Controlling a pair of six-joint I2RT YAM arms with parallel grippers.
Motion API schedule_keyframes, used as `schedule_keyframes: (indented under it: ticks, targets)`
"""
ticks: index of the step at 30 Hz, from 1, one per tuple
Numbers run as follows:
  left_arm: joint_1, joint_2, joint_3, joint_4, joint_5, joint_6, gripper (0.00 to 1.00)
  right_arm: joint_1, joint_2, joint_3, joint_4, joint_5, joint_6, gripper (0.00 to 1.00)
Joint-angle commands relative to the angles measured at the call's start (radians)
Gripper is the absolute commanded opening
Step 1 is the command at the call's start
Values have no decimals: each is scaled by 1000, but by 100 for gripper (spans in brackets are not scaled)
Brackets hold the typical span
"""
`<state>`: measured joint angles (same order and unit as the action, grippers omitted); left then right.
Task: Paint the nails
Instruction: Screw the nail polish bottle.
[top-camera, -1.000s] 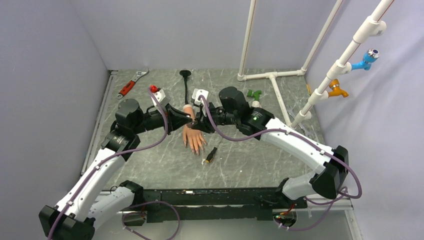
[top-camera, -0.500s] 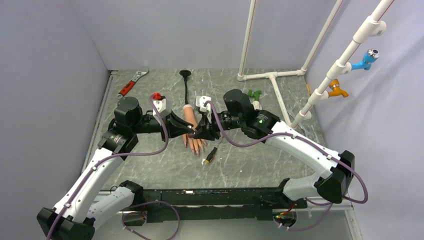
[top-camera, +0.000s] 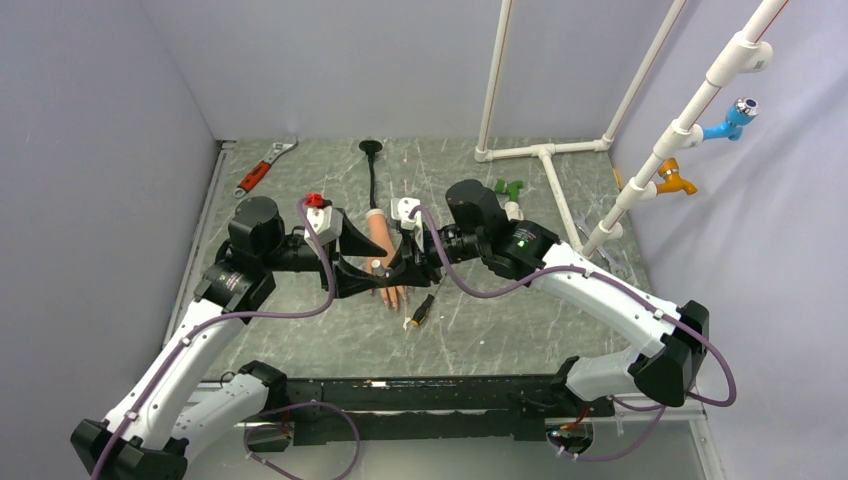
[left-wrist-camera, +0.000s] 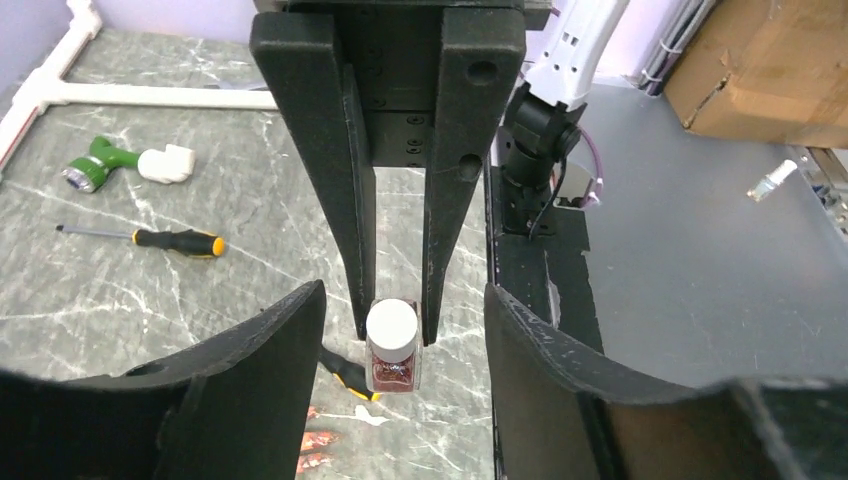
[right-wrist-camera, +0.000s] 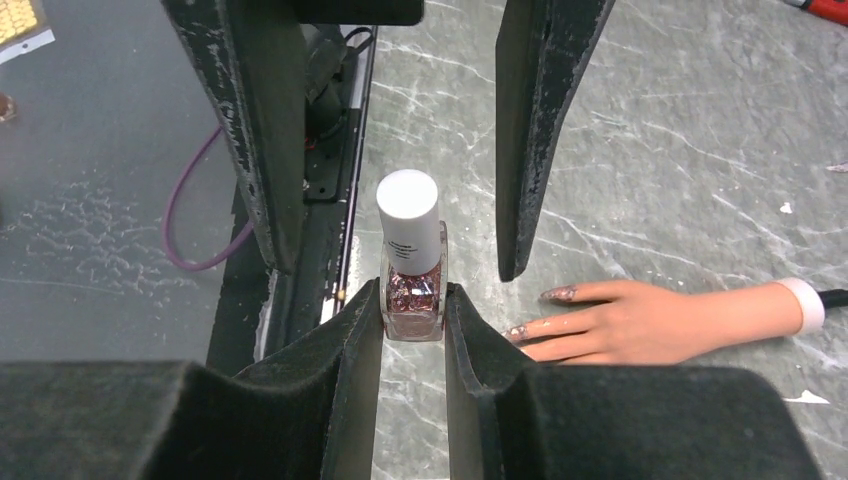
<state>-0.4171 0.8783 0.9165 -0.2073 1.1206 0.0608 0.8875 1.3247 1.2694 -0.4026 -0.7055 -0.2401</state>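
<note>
Your right gripper (right-wrist-camera: 412, 305) clamps the small glitter-pink glass polish bottle (right-wrist-camera: 410, 290) upright, presumably so your left gripper (left-wrist-camera: 403, 300), jaws parted clear of the white cap (right-wrist-camera: 408, 205), can unscrew it; the peach rubber mannequin hand (right-wrist-camera: 650, 315) lies mid-table (top-camera: 500, 330), nails (right-wrist-camera: 558, 294) toward the near edge.

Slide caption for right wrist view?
Right gripper holds the polish bottle within the open left gripper; mannequin hand alongside.
</note>
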Motion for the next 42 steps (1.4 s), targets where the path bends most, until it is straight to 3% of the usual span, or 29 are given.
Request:
schedule_keyframes:
  ticks: [1, 7, 13, 25, 30, 36, 42]
  targets:
    - [-1, -45, 19, 24, -132, -42, 65, 4, -27, 25, 64, 13, -12, 0]
    - [42, -65, 14, 55, -211, -104, 70, 4, -16, 28, 86, 125, 16, 0]
    - [45, -73, 4, 56, -310, -112, 58, 4, 8, 39, 115, 212, 65, 0]
    - [44, -36, 3, 69, -271, -125, 52, 4, 43, 71, 123, 213, 81, 0]
    - [44, -21, 12, 53, -272, -127, 40, 5, 43, 74, 127, 210, 80, 0]
    - [43, -8, 16, 49, -248, -127, 35, 6, 42, 80, 132, 211, 81, 0]
    - [43, 8, 23, 49, -198, -127, 15, 8, 36, 73, 137, 205, 78, 0]
